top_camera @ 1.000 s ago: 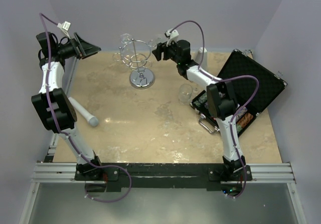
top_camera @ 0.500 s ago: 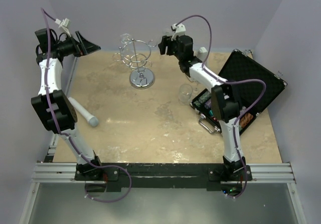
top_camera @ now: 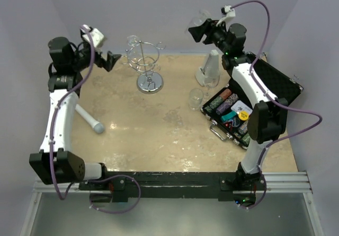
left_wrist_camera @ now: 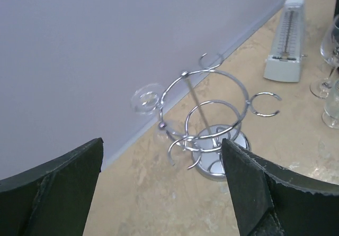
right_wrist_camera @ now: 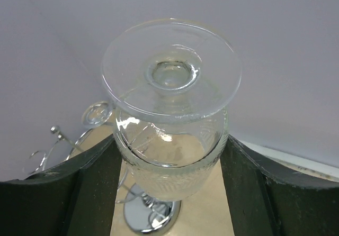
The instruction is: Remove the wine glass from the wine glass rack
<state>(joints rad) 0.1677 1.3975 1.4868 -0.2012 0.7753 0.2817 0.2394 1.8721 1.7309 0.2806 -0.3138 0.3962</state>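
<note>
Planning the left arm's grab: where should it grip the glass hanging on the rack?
Probably the bowl, approached from the left: the wine glass hangs upside down, foot caught in a curled arm of the wine glass rack, so it slides outward.

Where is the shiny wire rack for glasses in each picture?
Top camera: the rack stands at the back of the table, left of the middle.
Left wrist: the rack is in the middle of the picture.
Right wrist: the rack peeks out at the bottom left, behind the held wine glass.
Shared landmark: the other glass hanging on the rack, nearest the wall.
</note>
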